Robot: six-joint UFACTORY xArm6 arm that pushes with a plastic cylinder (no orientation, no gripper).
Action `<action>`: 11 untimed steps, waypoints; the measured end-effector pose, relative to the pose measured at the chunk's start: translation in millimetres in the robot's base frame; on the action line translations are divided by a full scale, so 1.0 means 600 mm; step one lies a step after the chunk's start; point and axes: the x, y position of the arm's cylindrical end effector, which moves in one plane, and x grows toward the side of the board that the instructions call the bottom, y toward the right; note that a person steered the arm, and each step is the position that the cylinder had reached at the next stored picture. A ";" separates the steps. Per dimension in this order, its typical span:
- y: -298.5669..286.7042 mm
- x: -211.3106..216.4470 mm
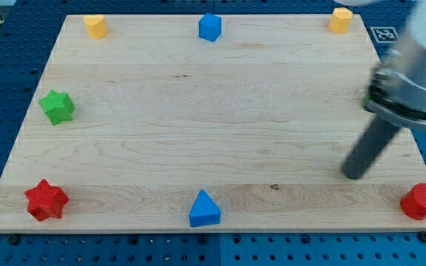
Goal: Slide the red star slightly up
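**Ana:** Red star (46, 199) sits at the bench's (198, 118) bottom left corner. Up from the star is a green star (57, 106); further up, a yellow block (95, 26).

**Ben:** Right of the star, a blue wedge (204, 209) on the bottom edge, a blue block (210, 26) at the top, another yellow block (340, 20), and a red rounded block (421, 201) in the far corner.

**Ana:** The tip (353, 176) is well away from the star, near that red block. No jaws here, just a dark rod.

**Ben:** I'd judge the risk is going for the wrong red piece. An off-centre push could also spin the star's points sideways.

**Ana:** Smooth plastic on pale wood probably slides easily, so it may overshoot.
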 end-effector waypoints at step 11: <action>-0.686 0.127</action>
